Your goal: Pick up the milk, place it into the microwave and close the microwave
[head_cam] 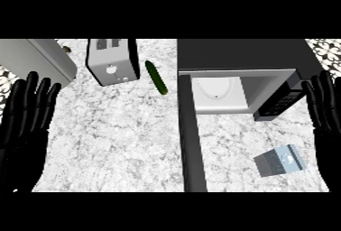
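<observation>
Looking down from the head view, I have the left robot hand (26,117) at the left edge of the view, fingers straight and spread, pointing up, resting with nothing in it. The right robot hand (326,113) shows the same way at the right edge: fingers straight and apart, holding nothing. Between them lies the marbled worktop (113,144). The milk carton (279,161), grey-blue, sits on the worktop at lower right, turned at an angle. It is near the right robot hand but not touching it, and it is outside the microwave (240,52). The microwave stands at upper right with its cavity exposed. Its door (190,135) is swung open and shows as a long dark strip running down the middle of the view, to the left of the carton. Inside the cavity I can see a white plate (216,90), and the dark control panel (279,103) is at the cavity's right side. At upper left, a toaster (112,61) stands tilted, with a green cucumber (156,77) lying just beside it on its right. A grey box (36,58) fills the far upper-left corner; I cannot tell what it is.
</observation>
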### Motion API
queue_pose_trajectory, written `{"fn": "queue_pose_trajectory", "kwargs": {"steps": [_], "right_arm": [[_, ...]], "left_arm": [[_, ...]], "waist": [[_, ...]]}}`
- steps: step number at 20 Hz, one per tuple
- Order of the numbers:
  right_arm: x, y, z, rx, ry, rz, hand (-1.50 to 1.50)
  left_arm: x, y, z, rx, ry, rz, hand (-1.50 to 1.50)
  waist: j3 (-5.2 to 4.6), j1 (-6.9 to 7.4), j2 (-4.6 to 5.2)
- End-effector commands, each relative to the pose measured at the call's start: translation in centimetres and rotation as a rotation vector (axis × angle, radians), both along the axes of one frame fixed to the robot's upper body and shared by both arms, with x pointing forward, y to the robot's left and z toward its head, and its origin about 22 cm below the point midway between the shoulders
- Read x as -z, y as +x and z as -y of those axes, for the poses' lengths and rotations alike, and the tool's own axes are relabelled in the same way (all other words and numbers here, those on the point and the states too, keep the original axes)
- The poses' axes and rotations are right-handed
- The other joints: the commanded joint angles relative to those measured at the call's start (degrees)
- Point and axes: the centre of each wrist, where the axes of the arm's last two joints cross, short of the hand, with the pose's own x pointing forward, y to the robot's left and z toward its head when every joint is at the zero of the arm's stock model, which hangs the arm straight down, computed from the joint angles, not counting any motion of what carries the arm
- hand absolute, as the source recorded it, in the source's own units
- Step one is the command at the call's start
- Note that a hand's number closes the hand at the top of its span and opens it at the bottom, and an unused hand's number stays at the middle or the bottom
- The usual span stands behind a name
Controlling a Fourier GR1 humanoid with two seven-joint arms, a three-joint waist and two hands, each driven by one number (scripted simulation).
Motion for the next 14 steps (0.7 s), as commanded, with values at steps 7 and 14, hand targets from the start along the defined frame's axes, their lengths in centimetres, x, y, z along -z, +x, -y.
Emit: {"fn": "queue_pose_trajectory", "kwargs": {"steps": [7, 14], "right_arm": [[0.5, -3.8, -1.7, 0.019, 0.216, -0.113, -1.50], [1.3, -7.4, -2.8, 0.015, 0.228, -0.119, -1.50]], "left_arm": [[1.5, -0.9, -0.5, -0.087, -0.073, -0.155, -1.50], [2.6, -4.5, -0.9, -0.089, -0.090, -0.190, -1.50]], "waist": [[-0.67, 0.71, 1.85], [-0.72, 0.84, 1.91]]}}
